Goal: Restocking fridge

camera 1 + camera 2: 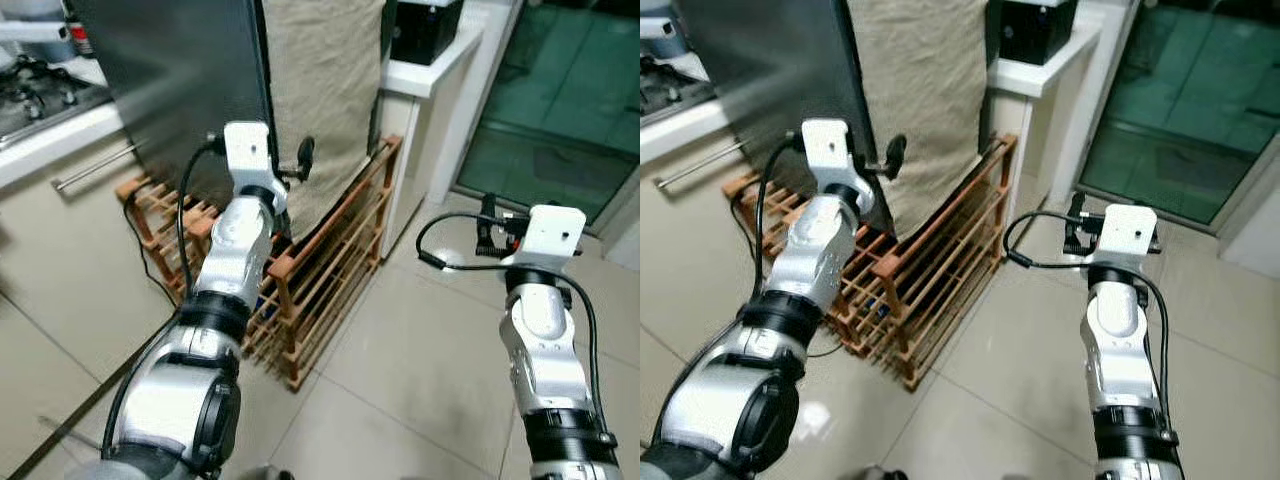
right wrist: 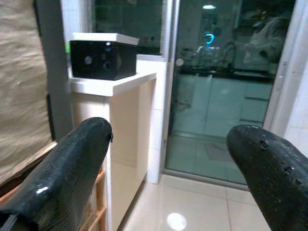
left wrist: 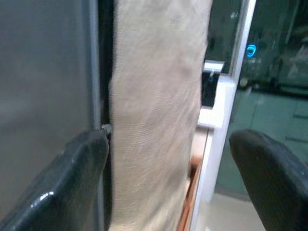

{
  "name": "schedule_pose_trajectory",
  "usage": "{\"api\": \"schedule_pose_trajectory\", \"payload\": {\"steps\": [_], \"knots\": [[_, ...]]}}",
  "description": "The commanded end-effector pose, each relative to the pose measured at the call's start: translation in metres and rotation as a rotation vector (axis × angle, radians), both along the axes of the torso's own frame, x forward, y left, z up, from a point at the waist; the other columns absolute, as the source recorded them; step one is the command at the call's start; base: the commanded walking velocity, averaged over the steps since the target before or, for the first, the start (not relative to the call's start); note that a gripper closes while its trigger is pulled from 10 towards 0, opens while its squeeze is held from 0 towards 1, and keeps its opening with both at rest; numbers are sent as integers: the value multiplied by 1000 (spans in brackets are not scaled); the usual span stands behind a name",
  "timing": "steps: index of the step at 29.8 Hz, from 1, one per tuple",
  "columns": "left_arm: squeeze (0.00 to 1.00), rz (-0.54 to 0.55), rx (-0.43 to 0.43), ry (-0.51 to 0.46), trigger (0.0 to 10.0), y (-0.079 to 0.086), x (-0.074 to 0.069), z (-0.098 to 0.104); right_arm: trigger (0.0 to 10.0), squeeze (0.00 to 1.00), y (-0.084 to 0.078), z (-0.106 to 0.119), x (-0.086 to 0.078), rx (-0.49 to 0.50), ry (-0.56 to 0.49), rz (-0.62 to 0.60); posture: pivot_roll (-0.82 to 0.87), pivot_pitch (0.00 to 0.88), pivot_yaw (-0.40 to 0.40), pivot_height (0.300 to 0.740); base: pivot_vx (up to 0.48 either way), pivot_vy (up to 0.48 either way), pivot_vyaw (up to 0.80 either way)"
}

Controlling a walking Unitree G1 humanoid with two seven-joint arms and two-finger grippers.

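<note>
At the dark fridge door's [image 1: 185,95] edge, beside the hanging beige cloth [image 1: 325,90], the left pincer [image 3: 168,159] gapes open; heavy and slick, the door is probably best hooked along that edge, while the right pincer [image 2: 168,163] waits open.

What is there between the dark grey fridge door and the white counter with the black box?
A beige cloth hangs between the dark grey fridge door and the white counter, above a wooden rack, in the eye views.

One fridge [image 1: 180,90], one beige cloth [image 1: 325,90], one wooden rack [image 1: 320,270], one black box [image 1: 425,30], two arms
</note>
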State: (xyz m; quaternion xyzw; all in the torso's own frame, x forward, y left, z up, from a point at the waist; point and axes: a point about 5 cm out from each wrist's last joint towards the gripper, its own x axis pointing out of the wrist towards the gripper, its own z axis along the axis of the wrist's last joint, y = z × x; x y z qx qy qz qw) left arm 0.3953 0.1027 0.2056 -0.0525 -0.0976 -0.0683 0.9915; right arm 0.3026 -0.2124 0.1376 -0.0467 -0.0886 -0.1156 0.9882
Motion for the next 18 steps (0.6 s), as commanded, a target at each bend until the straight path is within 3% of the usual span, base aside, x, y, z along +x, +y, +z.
{"api": "schedule_pose_trajectory", "payload": {"steps": [1, 5, 6, 8, 9, 11, 13, 18], "knots": [[0, 24, 16, -19, 10000, 15, -2, 1, 10000, 0, 2, 10, -4, -8, -23, 25, -171, 0, 82, 740, 0, 0, 0], [0, -8, 7, -34, 10000, 31, -19, -11, 10000, 0, 4, 15, -18, -7, -44, 20, -162, 0, 78, 740, 0, 0, 0], [0, -6, -4, -39, 10000, 41, -35, -19, 10000, 0, 7, 17, -28, -17, -53, 27, -154, 0, 69, 740, 0, 0, 0], [0, -1, -16, -35, 10000, 44, -42, -22, 10000, 0, 9, 17, -32, -26, -55, 34, -154, 0, 69, 740, 0, 0, 0], [0, -2, -44, -18, 10000, 42, -52, -27, 10000, 0, 13, 15, -35, -41, -48, 56, -145, 0, 53, 740, 0, 0, 0], [0, -7, -55, -27, 10000, 37, -55, -27, 10000, 0, 13, 13, -34, -39, -40, 60, -139, 0, 46, 740, 0, 0, 0], [0, -16, -52, -29, 10000, 20, -54, -29, 10000, 0, 13, 10, -26, -29, -22, 70, -130, 0, 29, 740, 0, 0, 0], [0, -28, -38, -74, 10000, 15, -49, -17, 10000, 0, 14, 18, -13, -40, -26, 89, -125, 0, 24, 740, 0, 0, 0]]}}
